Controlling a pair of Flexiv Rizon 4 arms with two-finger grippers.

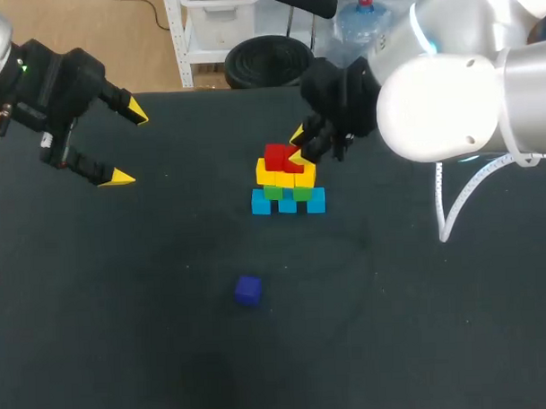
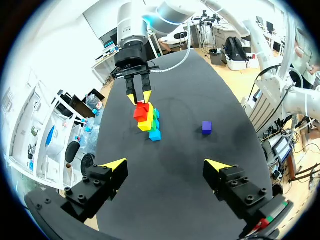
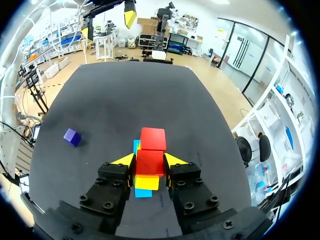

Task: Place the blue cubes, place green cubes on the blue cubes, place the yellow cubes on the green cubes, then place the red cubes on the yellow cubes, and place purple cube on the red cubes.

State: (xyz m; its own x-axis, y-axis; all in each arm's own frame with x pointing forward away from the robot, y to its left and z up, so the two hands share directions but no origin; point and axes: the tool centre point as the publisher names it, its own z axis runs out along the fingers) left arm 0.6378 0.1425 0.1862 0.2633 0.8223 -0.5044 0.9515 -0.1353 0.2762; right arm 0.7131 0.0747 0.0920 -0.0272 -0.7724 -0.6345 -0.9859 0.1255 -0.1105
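Cubes of plain solid colour, sharp-edged and smooth-faced, form a small stack (image 1: 287,181) near the middle of the table (image 1: 153,352), whose top is a matte black sheet with a faintly cloth-like look. At the foot of the stack three blue cubes (image 1: 288,204) stand in a row with narrow gaps between them. Green cubes (image 1: 273,192) lie across the blue ones, and yellow cubes (image 1: 268,173) lie across the green. At the top of the stack the right gripper (image 3: 149,159), black and blocky with wedge-shaped yellow tips, is closed on a red cube (image 3: 150,163), with one finger pressed against each of two opposite faces. This cube sits over the yellow tier, side by side with and touching a second red cube (image 3: 152,138) that lies just ahead of the fingers. Whether the gripped cube rests fully on the yellow below it cannot be told. The purple cube (image 1: 248,291), darker in tone and of the same shape as the others, lies alone on the sheet on the robot's side of the stack, slightly to its left and well apart from it. The left gripper (image 2: 166,164), of the same black build with yellow wedge tips, hangs above the sheet well to the left of the stack, its fingers spread wide apart. Both the stack and the purple cube lie out ahead of it.
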